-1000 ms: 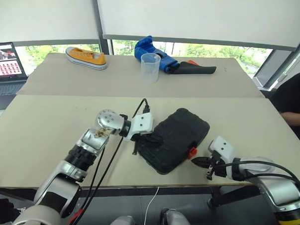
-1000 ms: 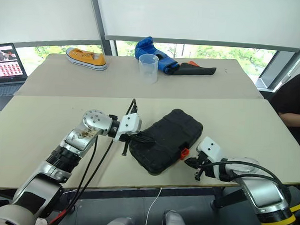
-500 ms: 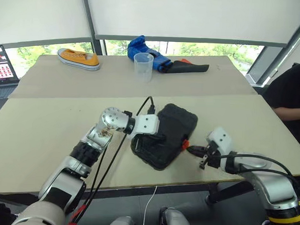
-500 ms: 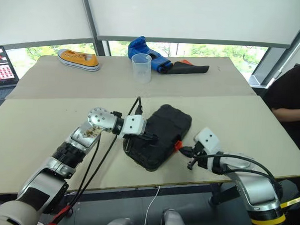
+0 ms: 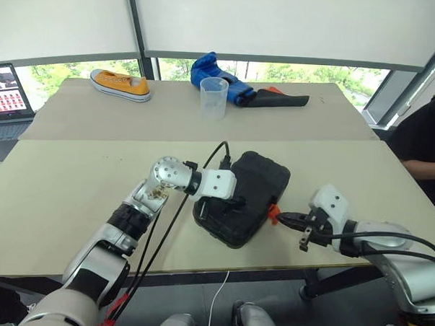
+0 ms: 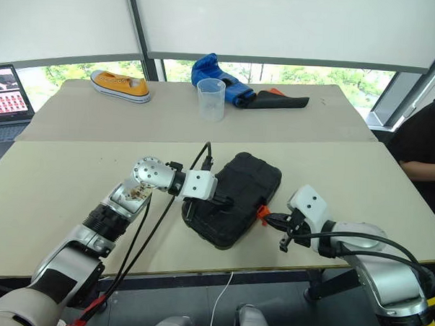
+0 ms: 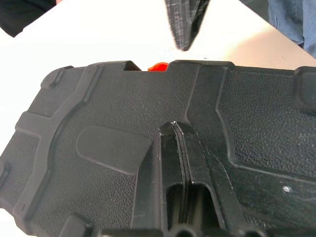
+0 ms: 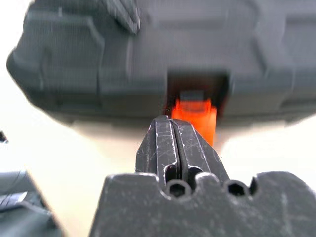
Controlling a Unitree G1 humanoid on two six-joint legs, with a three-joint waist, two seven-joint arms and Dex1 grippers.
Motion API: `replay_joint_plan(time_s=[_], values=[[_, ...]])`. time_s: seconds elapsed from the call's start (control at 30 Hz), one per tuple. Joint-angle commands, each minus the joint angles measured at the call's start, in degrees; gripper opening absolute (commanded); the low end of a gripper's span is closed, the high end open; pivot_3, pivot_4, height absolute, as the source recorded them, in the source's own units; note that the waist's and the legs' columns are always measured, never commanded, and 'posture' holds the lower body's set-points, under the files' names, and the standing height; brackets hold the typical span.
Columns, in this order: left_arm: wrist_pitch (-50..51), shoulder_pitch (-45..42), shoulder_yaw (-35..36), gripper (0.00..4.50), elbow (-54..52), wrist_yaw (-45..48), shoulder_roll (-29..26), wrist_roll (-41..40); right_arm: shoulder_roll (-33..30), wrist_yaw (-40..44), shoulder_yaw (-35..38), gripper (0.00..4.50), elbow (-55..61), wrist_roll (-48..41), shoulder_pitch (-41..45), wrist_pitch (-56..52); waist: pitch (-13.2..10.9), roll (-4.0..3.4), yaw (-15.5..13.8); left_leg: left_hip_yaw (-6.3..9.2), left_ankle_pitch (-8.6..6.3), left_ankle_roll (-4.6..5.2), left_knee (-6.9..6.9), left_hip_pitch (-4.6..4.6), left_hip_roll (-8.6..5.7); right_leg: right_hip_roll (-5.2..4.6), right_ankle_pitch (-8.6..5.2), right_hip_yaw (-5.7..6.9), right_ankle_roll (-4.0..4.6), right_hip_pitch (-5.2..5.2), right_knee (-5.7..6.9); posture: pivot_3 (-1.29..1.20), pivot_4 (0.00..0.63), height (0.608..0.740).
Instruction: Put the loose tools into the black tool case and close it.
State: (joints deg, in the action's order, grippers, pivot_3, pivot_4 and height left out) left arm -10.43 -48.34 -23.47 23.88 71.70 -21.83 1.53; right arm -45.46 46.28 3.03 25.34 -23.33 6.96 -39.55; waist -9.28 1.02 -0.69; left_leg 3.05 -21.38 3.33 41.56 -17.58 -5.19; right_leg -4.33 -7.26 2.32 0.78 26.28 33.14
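Table (image 5: 72, 178): pale, wide, carrying everything listed below; I am standing at its near edge.

Black tool case (image 5: 248, 197): lying closed near that edge, roughly in front of me, its long axis running on a diagonal from near-left to far-right. No loose tools are lying on the table around it, so I am judging them already stowed and the lid already down, with only the fastening left.

Left gripper (image 5: 237, 203): my fingers are clenched together, holding nothing, and pressing flat on the case's textured lid; the left wrist view is showing them lying along the lid's centre panel. I am reading this as a hold-down.

Right gripper (image 6: 268, 220): my fingers are pinched nearly together, with nothing between them, and pointing leftward at the case's right-hand long side.

Orange latch (image 8: 196, 117): sitting in a notch midway along that side, just beyond my right fingertips and straight ahead along their line; whether they are touching it I cannot tell. My right arm is clearly the nearer one to it, so the coming press should be going straight in toward the case while my left is bracing against the push.
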Motion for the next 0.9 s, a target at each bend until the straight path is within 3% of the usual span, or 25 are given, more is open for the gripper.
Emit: replay_joint_plan(time_s=[0.03, 0.37, 0.6, 0.7, 0.9], values=[[2.1, 1.5, -1.5, 0.00, 2.8, 1.3, -0.8, 1.9, -0.2, 0.8, 2.0, 1.14, 0.8, -2.1, -0.1, -0.3, 0.0, 0.00, 0.0, -0.01, 0.00, 0.00, 0.01, 0.00, 0.00, 0.00, -0.01, 0.00, -0.01, 0.00, 0.00, 0.00, 0.150, 0.724], [3.0, 2.4, -0.8, 0.00, 1.3, 1.7, -2.0, 1.6, 1.8, 1.3, -2.4, 4.48, -7.2, 2.1, 4.5, 5.3, 0.0, 0.00, 0.1, -0.02, 0.00, 0.00, 0.01, 0.01, 0.03, 0.02, 0.04, 0.00, 0.05, 0.01, 0.01, 0.00, 0.150, 0.724], [3.2, 3.3, -0.5, 0.00, 0.0, 1.6, -3.0, 1.8, 3.8, 2.5, -4.8, 4.48, -12.6, 3.6, 7.9, 8.3, 0.0, -0.01, 0.2, -0.02, 0.00, -0.01, 0.00, 0.03, 0.03, 0.02, 0.12, 0.01, 0.18, 0.02, 0.02, 0.00, 0.150, 0.724], [3.5, 3.6, -0.4, 0.00, -0.4, 1.4, -3.1, 1.8, 4.2, 3.3, -4.9, 3.82, -13.2, 3.8, 7.8, 9.2, 0.0, -0.01, 0.3, -0.02, 0.00, 0.00, -0.02, 0.03, 0.03, 0.03, 0.12, 0.01, 0.19, 0.03, 0.02, 0.00, 0.150, 0.724], [3.7, 3.8, -0.3, 0.00, -0.8, 1.2, -3.3, 1.8, 3.8, 4.5, -4.2, 1.80, -11.8, 3.7, 7.0, 9.5, 0.0, -0.01, 0.4, -0.02, 0.00, -0.01, -0.04, 0.03, 0.03, 0.03, 0.12, 0.01, 0.19, 0.04, 0.01, 0.00, 0.150, 0.724]])
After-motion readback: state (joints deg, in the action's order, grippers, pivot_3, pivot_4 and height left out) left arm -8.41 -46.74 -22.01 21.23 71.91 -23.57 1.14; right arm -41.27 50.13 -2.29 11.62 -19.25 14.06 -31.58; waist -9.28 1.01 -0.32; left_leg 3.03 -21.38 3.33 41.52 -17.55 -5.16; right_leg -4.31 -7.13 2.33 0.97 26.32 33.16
